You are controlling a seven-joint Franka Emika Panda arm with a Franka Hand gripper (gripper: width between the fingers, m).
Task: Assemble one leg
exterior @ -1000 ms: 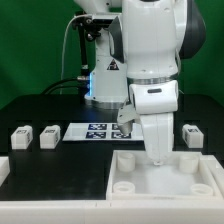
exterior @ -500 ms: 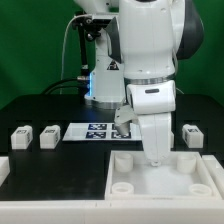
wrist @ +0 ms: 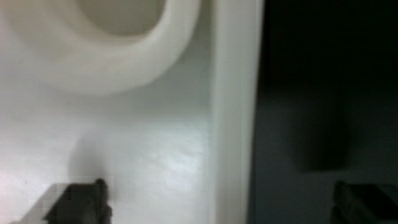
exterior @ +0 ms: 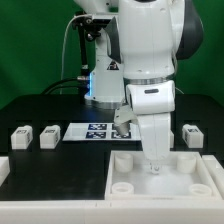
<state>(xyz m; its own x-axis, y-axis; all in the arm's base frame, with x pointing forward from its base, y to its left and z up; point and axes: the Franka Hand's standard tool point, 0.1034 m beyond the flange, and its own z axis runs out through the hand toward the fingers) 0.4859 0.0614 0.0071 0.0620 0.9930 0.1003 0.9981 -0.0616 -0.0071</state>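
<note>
Three small white legs with marker tags lie on the black table: two at the exterior view's left [exterior: 20, 136] [exterior: 48, 137] and one at its right [exterior: 192, 135]. The large white tray [exterior: 125, 178] lies in front. My gripper [exterior: 155, 166] points straight down at the tray's far wall. In the wrist view the gripper [wrist: 222, 203] is open, with one dark fingertip [wrist: 80, 202] over the tray's white floor and the other over the black table, the wall [wrist: 235, 110] between them. A round corner socket [wrist: 107, 40] shows nearby. The gripper holds nothing.
The marker board [exterior: 92, 131] lies on the table behind the tray, partly hidden by the arm. A small white block [exterior: 3, 168] sits at the exterior view's left edge. The robot base and cables stand at the back.
The gripper has shifted a little toward the exterior view's left over the tray's far wall. The tray also moved slightly left.
</note>
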